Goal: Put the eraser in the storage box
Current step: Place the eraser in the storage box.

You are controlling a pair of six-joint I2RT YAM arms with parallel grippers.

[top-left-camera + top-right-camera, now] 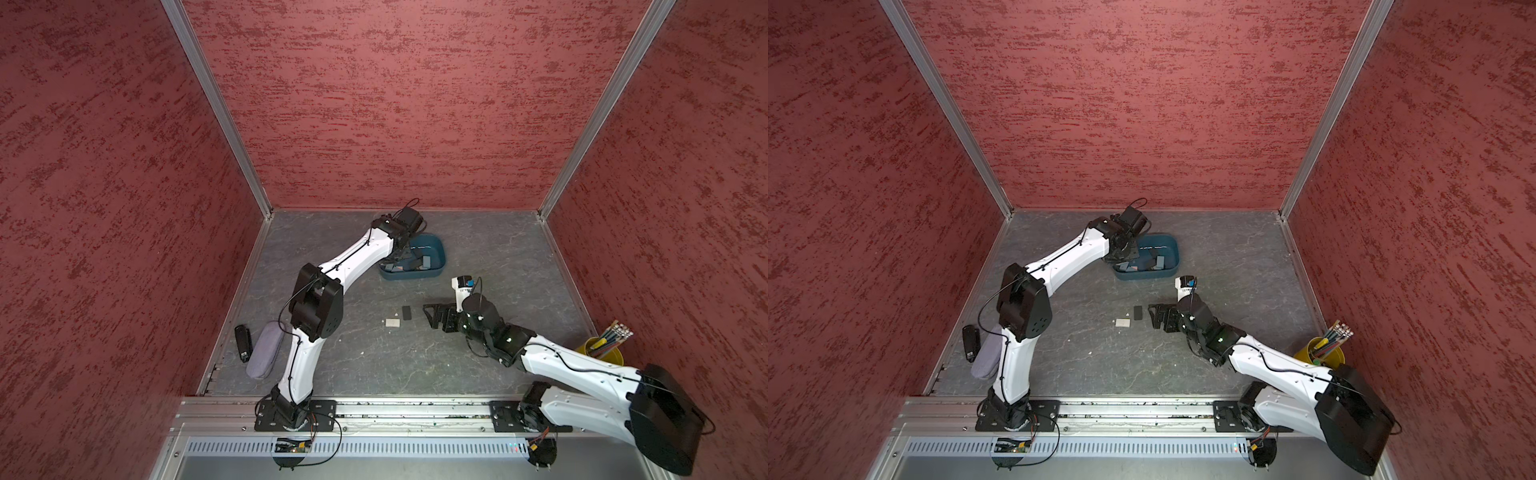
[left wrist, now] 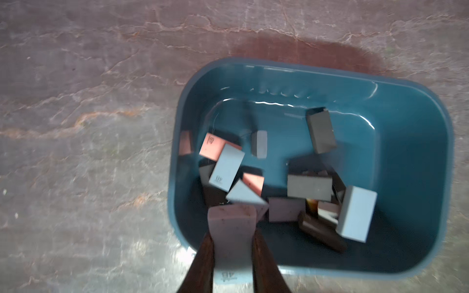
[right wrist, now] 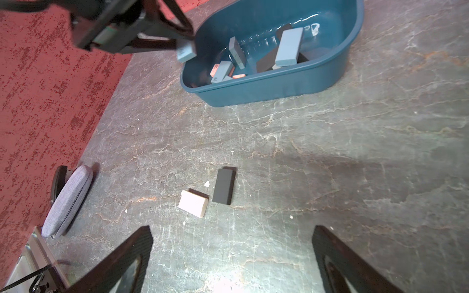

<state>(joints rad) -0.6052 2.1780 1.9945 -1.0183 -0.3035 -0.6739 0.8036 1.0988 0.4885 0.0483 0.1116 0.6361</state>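
The eraser point(image 2: 231, 241), a pale block, is being pinched along its long sides by the left gripper point(image 2: 232, 234). In the left wrist view its front end is hanging over a corner of the dark teal storage box point(image 2: 418, 126), above the other erasers point(image 2: 309, 189), pale, pink and dark, lying jumbled inside. In the right wrist view the eraser point(image 3: 186, 54) is poking out of the left gripper just above the rim at one end of the storage box point(image 3: 266, 88). The right gripper point(image 3: 232, 233) is standing wide apart and holding nothing over the grey table point(image 3: 355, 152), and a black eraser point(image 3: 223, 186) and a white eraser point(image 3: 193, 203) are lying just beside each other ahead of it. In both top views the left gripper point(image 1: 397, 259) point(image 1: 1129, 257) is reaching down at the left end of the storage box point(image 1: 440, 249) point(image 1: 1174, 249), and the right gripper point(image 1: 428, 316) point(image 1: 1154, 318) is hovering near the black eraser point(image 1: 407, 312) point(image 1: 1138, 313) and the white eraser point(image 1: 392, 322) point(image 1: 1122, 323).
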